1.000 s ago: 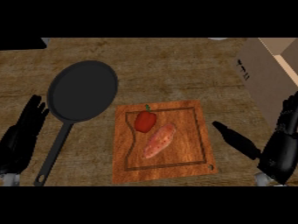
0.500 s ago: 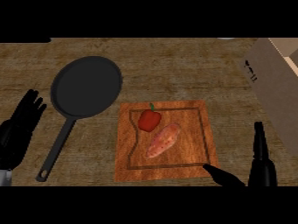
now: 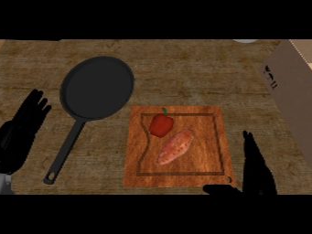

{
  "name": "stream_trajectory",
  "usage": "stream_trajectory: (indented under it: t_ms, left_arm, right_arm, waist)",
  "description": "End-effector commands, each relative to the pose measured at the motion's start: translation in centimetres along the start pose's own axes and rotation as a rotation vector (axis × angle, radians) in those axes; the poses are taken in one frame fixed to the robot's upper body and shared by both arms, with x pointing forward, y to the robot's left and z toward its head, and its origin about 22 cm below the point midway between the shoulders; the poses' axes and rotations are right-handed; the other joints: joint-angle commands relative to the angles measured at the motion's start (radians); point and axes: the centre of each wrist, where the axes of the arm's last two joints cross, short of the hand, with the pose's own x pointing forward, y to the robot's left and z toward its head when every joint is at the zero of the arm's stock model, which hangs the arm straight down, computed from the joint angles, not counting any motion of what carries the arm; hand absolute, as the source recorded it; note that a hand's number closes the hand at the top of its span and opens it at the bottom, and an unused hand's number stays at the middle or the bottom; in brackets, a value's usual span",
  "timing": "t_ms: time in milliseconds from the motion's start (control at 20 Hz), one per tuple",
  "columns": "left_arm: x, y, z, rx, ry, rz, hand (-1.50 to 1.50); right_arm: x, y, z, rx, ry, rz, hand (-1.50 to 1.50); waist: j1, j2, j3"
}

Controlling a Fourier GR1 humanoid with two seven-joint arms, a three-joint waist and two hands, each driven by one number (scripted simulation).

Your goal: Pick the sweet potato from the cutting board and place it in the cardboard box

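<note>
Right hand (image 3: 254,171) at 5 o'clock, fingers straight, thumb out, holding nothing, beside cutting board (image 3: 176,146). Sweet potato (image 3: 174,147) on board centre, touching red pepper (image 3: 161,124). Left hand (image 3: 18,135) at 9, relaxed, resting. Cardboard box (image 3: 300,100) at 3.

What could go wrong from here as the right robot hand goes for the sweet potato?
1. The red pepper lies right against the sweet potato on the board; fingers closing on the potato could catch or shove the pepper.
2. The right robot hand is open at the board's lower right corner, so a low approach might push the board.
3. The box stands tall at the right; a low carry could hit its wall.
</note>
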Motion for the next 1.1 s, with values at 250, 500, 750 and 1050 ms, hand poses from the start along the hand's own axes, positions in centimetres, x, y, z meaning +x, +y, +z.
stream_trajectory:
  t_ms: [250, 500, 750, 1050]
  left_arm:
    - [0.6, 0.4, -0.7, 0.005, 0.022, 0.006, 0.00]
    - [0.3, 0.6, -0.6, 0.012, 0.014, 0.005, 0.00]
    - [0.6, 0.7, -0.8, 0.009, 0.007, 0.018, 0.00]
    - [0.6, -0.2, -0.8, -0.012, 0.013, 0.028, 0.00]
  right_arm:
    - [10.3, -0.9, 3.3, 0.102, 0.211, 0.106, -1.50]
    - [11.3, -0.3, 3.2, 0.160, 0.229, 0.145, -1.50]
    - [11.8, -0.6, 2.3, 0.171, 0.235, 0.157, -1.50]
    - [12.7, 0.2, 2.1, 0.159, 0.203, 0.174, -1.50]
  waist:
    - [-0.010, -0.007, 0.010]
    - [-0.014, -0.006, 0.012]
    - [-0.014, -0.005, 0.013]
    - [-0.013, -0.006, 0.014]
